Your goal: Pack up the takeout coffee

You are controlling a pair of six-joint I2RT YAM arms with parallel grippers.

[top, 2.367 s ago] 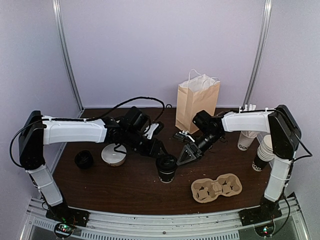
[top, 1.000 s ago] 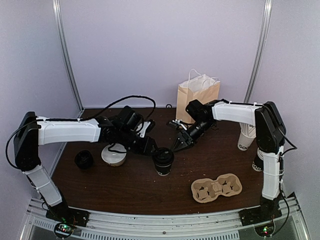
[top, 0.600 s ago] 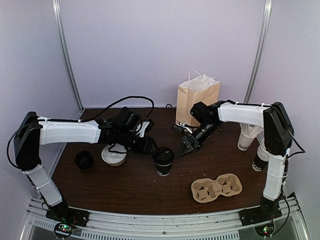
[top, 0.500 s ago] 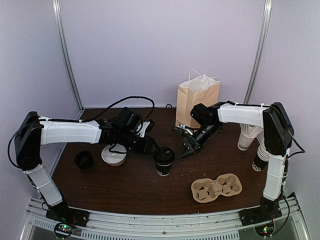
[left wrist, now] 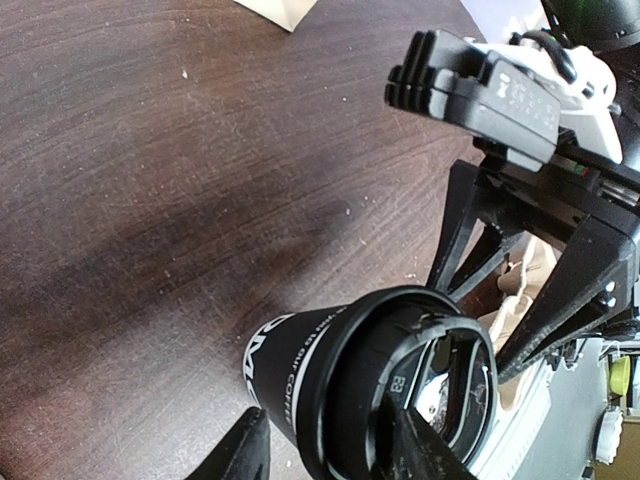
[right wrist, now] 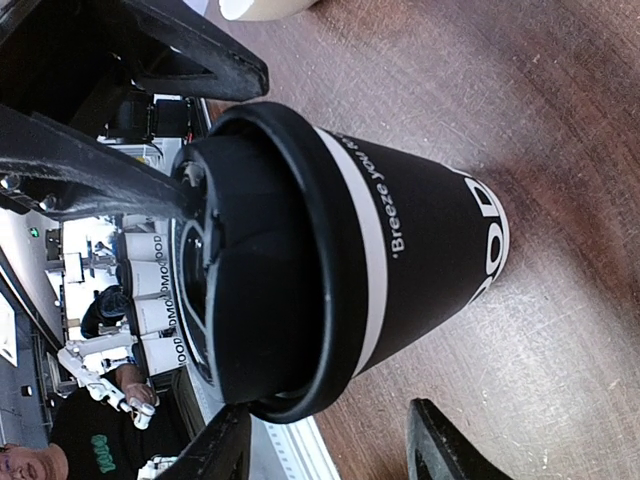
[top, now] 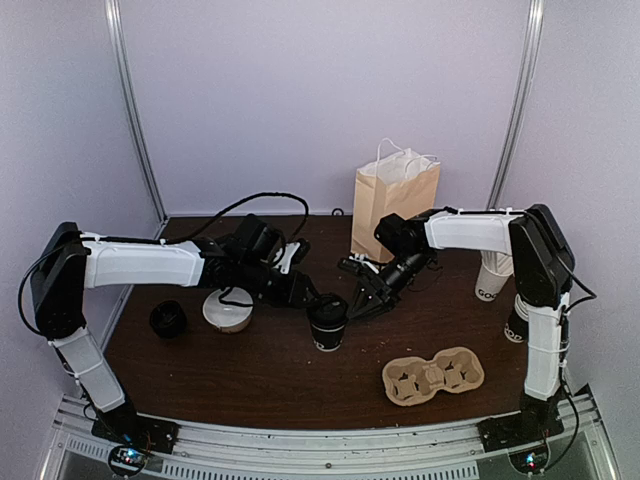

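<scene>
Coffee cup (top: 328,322), lid on, stands mid-table (top: 250,370), to the near left of the paper bag (top: 394,212). Left gripper (top: 317,304) is clamped on its lid from the left. Right gripper (top: 355,302) straddles it from the right, jaws apart.

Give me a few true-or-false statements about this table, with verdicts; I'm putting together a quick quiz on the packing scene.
1. The takeout coffee has its black lid on. True.
2. The paper bag lies flat on the table. False: it stands upright at the back.
3. The cup carrier already holds a cup. False: both of its wells are empty.
4. The right gripper is open, close to the coffee. True.
</scene>
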